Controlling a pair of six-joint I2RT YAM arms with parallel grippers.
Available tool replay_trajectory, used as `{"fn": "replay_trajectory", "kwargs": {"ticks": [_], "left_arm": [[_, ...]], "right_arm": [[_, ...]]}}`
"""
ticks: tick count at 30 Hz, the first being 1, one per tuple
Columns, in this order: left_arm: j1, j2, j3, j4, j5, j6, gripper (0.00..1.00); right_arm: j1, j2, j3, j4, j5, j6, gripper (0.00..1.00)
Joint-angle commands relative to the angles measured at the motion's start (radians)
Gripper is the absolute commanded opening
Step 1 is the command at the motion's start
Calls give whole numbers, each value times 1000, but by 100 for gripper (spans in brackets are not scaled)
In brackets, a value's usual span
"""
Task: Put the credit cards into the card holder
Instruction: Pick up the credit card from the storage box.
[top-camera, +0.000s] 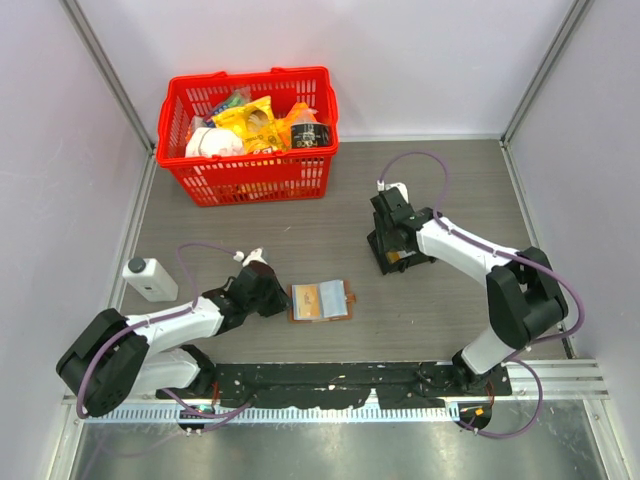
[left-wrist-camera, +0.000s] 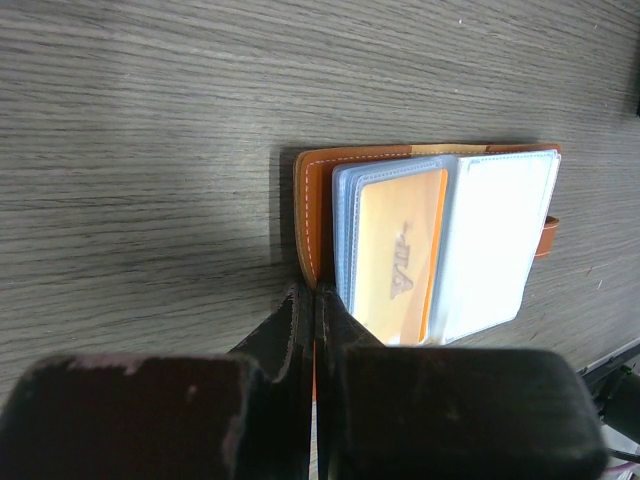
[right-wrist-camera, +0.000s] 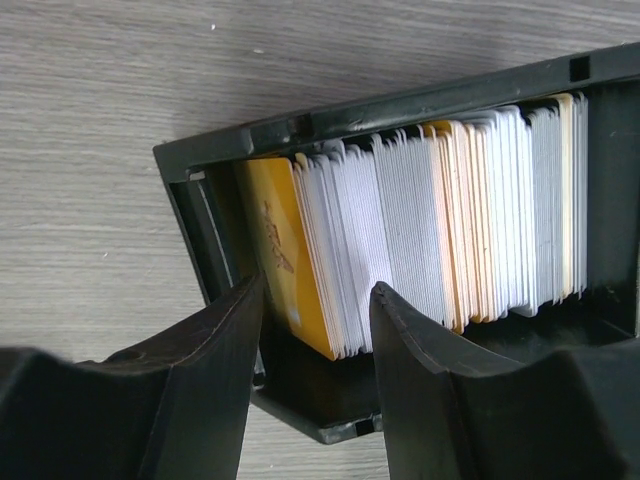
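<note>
Credit cards (right-wrist-camera: 420, 230) stand packed on edge in the black box tray (right-wrist-camera: 300, 130) beneath your right gripper (right-wrist-camera: 318, 310), whose fingers are spread over the yellow-orange end. Your left gripper (left-wrist-camera: 312, 305), low and reaching rightward, is pinched closed on the open card holder (left-wrist-camera: 315, 215) edge.

**Item count by type**

Card holder (top-camera: 320, 301): one, lying open just beyond the left gripper (left-wrist-camera: 312, 300).
Black box tray (right-wrist-camera: 400, 120): one, directly ahead of the right gripper (right-wrist-camera: 318, 300).
Credit cards (right-wrist-camera: 440, 230): a dense upright stack in the tray, too many to count; one yellow-orange card (left-wrist-camera: 400, 250) sits in the holder.
Red basket (top-camera: 250, 135): one.
White bottle (top-camera: 150, 279): one.
Grippers: two.
</note>
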Motion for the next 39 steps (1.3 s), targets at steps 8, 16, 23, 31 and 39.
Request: {"fn": "replay_trajectory", "kwargs": {"ticks": [8,16,23,31,39], "left_arm": [[-2,29,5,-58,5,35,0],[-2,27,-1,-60,3,35,0],[-2,35,-2,-60,5,39,0],[-2,33,-4,-60,7,37,0],[-2,38,2,-58,10,37,0]], "right_arm": [[66,121,66,-36,193,-40,53],[118,182,81,-79,337,-8,45],[121,113,77,-67,364,-25,25],[123,86,69,-57,350,-22,13],[130,43,41,-36,253,-31,5]]}}
